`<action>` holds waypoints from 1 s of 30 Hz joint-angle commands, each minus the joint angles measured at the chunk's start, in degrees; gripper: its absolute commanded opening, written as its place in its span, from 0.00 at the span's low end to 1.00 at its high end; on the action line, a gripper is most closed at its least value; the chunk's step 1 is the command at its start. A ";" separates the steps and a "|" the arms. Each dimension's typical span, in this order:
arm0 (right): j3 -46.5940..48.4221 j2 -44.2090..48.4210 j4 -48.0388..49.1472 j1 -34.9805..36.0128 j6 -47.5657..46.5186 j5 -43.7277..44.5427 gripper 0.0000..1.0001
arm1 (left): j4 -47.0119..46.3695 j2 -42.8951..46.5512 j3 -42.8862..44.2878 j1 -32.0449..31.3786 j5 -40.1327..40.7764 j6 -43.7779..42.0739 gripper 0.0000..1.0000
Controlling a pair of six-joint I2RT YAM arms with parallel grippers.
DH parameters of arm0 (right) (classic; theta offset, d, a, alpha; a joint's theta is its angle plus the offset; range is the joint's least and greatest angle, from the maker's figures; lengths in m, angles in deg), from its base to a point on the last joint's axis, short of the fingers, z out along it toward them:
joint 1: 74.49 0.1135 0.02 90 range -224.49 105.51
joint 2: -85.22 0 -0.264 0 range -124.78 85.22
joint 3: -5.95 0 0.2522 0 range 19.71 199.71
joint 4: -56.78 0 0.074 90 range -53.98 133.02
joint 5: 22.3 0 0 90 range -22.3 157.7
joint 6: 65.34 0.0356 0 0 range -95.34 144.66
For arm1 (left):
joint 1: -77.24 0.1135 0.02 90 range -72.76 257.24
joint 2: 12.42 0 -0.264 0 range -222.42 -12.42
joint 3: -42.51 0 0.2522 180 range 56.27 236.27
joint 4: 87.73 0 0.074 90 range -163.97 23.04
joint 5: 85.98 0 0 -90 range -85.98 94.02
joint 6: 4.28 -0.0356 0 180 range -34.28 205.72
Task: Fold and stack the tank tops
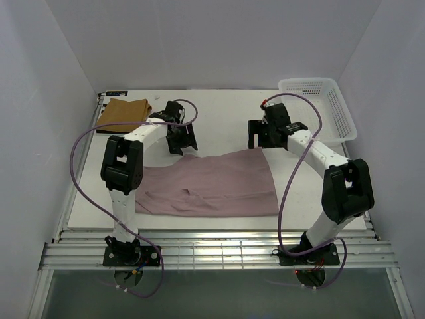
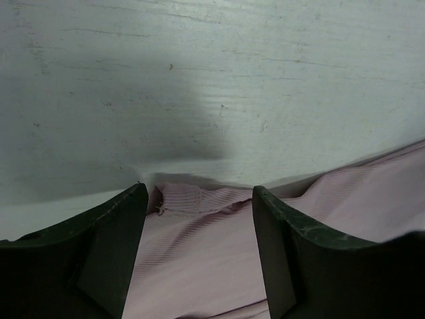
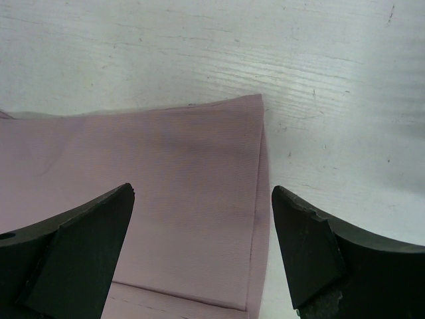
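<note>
Well, across the white table (image 1: 226, 109) the pale pink tank top (image 1: 212, 183) is lying spread flat, looking thin, limp and likely to bunch. The folded tan top (image 1: 123, 114) is sitting at the far-left corner. Both pincers are hanging released and empty, the left gripper (image 1: 182, 145) over the pink top's far-left edge and the right gripper (image 1: 260, 142) over its far-right corner. Both look like sensible pinching spots.

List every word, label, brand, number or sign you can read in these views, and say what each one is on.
None can be read. The pale pink ribbed cloth tank top, the folded tan-brown cloth top, the white plastic mesh basket and the white wooden table show no legible print, tag or label in any view.
</note>
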 commanded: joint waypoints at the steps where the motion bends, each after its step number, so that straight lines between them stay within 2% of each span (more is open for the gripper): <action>1: 2.61 -0.60 -0.26 -0.16 -0.73 1.46 0.90 | 0.52 0.48 1.78 -0.41 0.32 -2.16 0.74; 3: 2.61 -0.77 -0.26 -0.25 -0.82 1.63 0.90 | 0.43 0.39 1.26 -0.76 0.05 -2.34 0.67; 7: 2.61 -1.65 -0.26 -0.51 -0.73 1.98 0.90 | 0.43 0.39 0.46 -1.47 0.22 -2.25 0.47; 10: 2.69 -2.09 -0.26 -0.77 -0.73 1.90 0.90 | 0.43 -0.13 0.20 -1.56 2.24 -1.90 0.38; 13: 2.69 -2.62 -0.26 -0.86 -0.73 2.16 0.90 | 0.61 -0.40 0.37 -1.56 3.39 -1.72 0.21; 15: 2.78 -2.97 -0.26 -1.04 -0.82 2.42 0.90 | 0.70 -0.31 0.55 -1.56 3.12 -1.90 0.00; 23: 5.50 -6.39 -0.26 -1.57 -0.38 2.51 0.90 | -0.27 3.64 -1.99 -1.56 8.92 0.12 0.00; 30: 11.13 -13.86 -1.05 -1.57 1.20 5.68 0.90 | -2.82 6.98 -4.02 -1.47 12.79 2.14 0.00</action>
